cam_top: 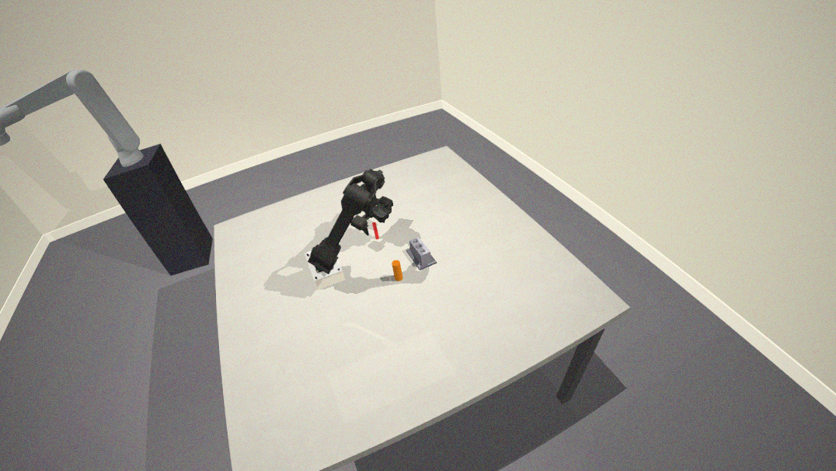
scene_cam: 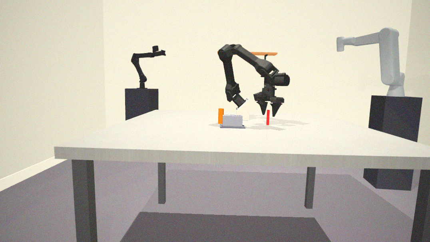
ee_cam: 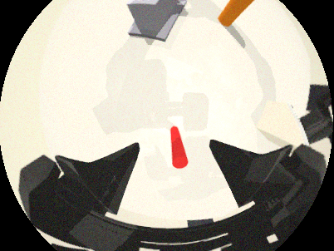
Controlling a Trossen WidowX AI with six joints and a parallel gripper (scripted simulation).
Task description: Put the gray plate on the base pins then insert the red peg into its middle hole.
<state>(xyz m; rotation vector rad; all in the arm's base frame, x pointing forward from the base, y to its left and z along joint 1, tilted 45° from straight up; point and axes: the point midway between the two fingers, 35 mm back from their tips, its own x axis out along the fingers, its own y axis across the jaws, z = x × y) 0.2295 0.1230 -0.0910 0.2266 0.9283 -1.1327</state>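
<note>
The gray plate [cam_top: 419, 245] [scene_cam: 232, 120], a light block with holes in its top, sits level on the darker flat base [scene_cam: 233, 126] [ee_cam: 168, 29]. No gap shows between them; the pins inside cannot be made out. The red peg [cam_top: 375, 230] [scene_cam: 267, 120] [ee_cam: 179, 155] stands upright on the table, apart from the plate. My gripper [scene_cam: 268, 115] [ee_cam: 174, 145] is open and empty, pointing down, with its fingertips around the height of the peg's top. In the wrist view the peg shows between the two fingers, touching neither.
An orange cylinder [cam_top: 397, 270] [scene_cam: 220, 116] [ee_cam: 234, 12] stands upright close to the base. The arm's white mount [cam_top: 330, 277] [ee_cam: 280, 120] is on the table [cam_top: 526, 292] [scene_cam: 180, 141]. Other arms on dark pedestals [scene_cam: 141, 102] [scene_cam: 394, 120] stand beyond the table.
</note>
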